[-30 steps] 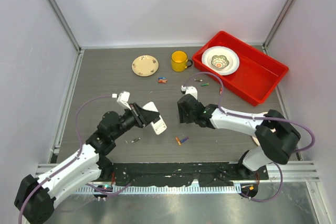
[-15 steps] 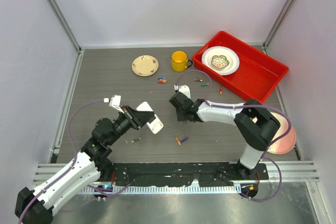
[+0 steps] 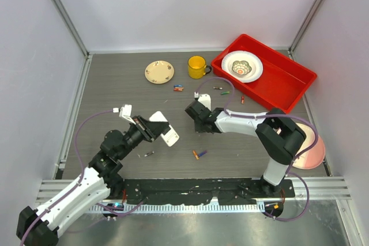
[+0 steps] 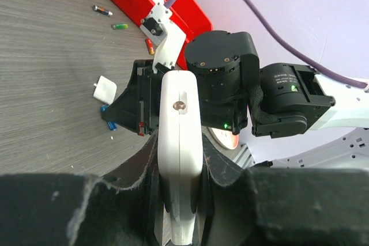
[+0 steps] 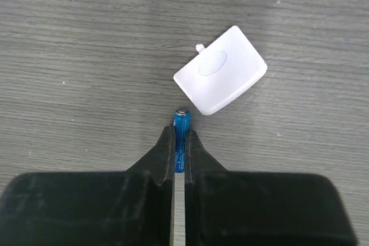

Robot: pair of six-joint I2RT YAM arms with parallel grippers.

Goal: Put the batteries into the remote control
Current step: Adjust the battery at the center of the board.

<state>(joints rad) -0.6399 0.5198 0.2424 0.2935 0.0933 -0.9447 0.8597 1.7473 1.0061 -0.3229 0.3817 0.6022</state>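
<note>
White remote control (image 4: 180, 99) sits clamped in the left tool (image 4: 180, 145); the right tool (image 5: 181, 142) pinches a blue battery (image 5: 182, 120), small white cover (image 5: 221, 78) at one o'clock.

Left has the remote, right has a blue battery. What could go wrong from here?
1. The right gripper pinches the blue battery only at the tips; it may twist or slip when pushed in.
2. The left gripper holds the remote around its middle, so pushing on one end could lever it loose.
3. The white cover lies close by the battery; a low move might knock it away.
</note>
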